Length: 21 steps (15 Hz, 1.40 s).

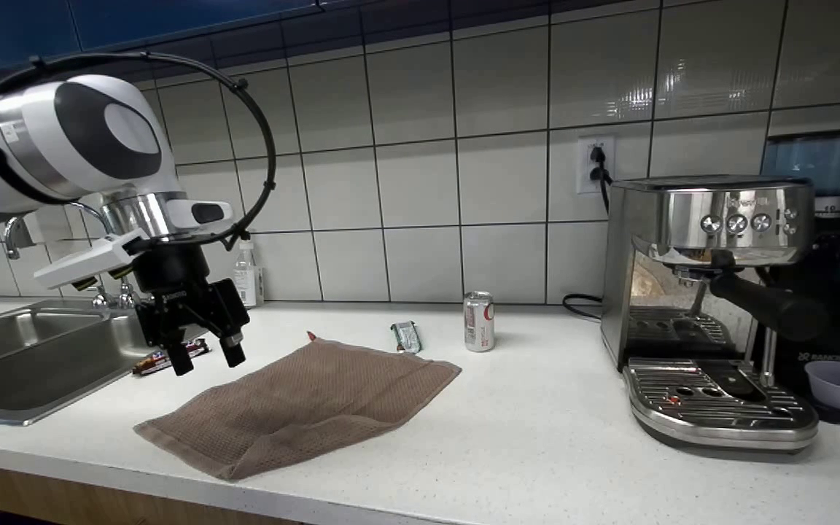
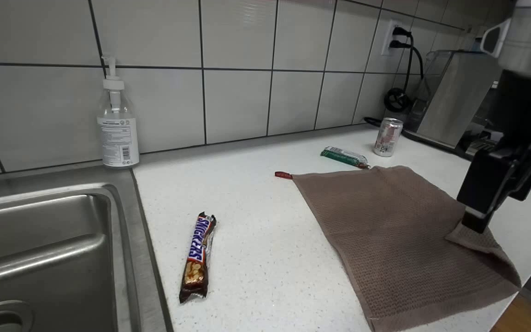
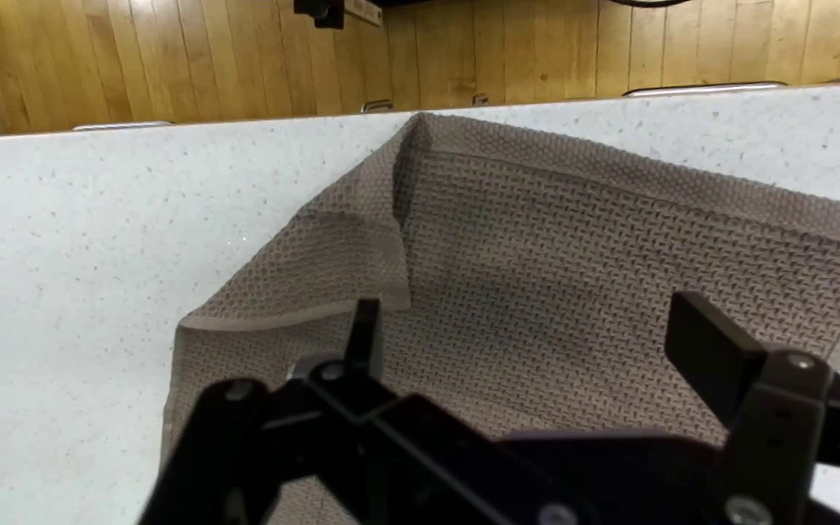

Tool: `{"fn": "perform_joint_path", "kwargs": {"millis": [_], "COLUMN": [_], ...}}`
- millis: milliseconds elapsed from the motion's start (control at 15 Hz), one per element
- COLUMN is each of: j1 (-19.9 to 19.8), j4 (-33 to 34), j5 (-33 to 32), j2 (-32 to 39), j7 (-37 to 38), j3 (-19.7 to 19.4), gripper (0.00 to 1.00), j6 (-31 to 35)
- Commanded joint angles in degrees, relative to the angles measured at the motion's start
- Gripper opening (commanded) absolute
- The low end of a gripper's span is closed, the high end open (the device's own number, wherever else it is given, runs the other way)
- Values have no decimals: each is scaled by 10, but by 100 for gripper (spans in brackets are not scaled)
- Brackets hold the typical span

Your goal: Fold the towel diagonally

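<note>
The brown towel (image 1: 303, 408) lies spread on the white counter and shows in both exterior views (image 2: 385, 230). In the wrist view the towel (image 3: 537, 240) fills the space below my jaws. One corner is folded over onto the towel as a small flap (image 3: 340, 255), which also shows in an exterior view (image 2: 475, 239). A red tag (image 2: 283, 175) sticks out at the far corner. My gripper (image 1: 207, 361) points down above the towel, with its fingers wide apart and nothing between them (image 3: 527, 300). In the wrist view the left fingertip overlaps the flap's edge; whether it touches is unclear.
A Snickers bar (image 2: 197, 258) lies beside the sink (image 2: 122, 240). A green-wrapped bar (image 2: 345, 157) and a can (image 1: 479, 321) stand behind the towel. A pump bottle (image 2: 118, 133) is at the wall. An espresso machine (image 1: 712, 219) stands aside. The counter's front edge (image 3: 245, 125) runs close by the towel.
</note>
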Motion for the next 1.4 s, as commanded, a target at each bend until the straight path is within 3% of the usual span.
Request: {"fn": "perform_joint_path", "kwargs": {"millis": [0,800,1333], "j1": [-16,-30,-21], "j4": [3,4,16], "j5": [-34,-122,-145], "j2": [33,99,163], "j7": [30,83,135], "j3": [-3,-38,-70], "gripper": [100,100,100], "j6": [23,24,28]}}
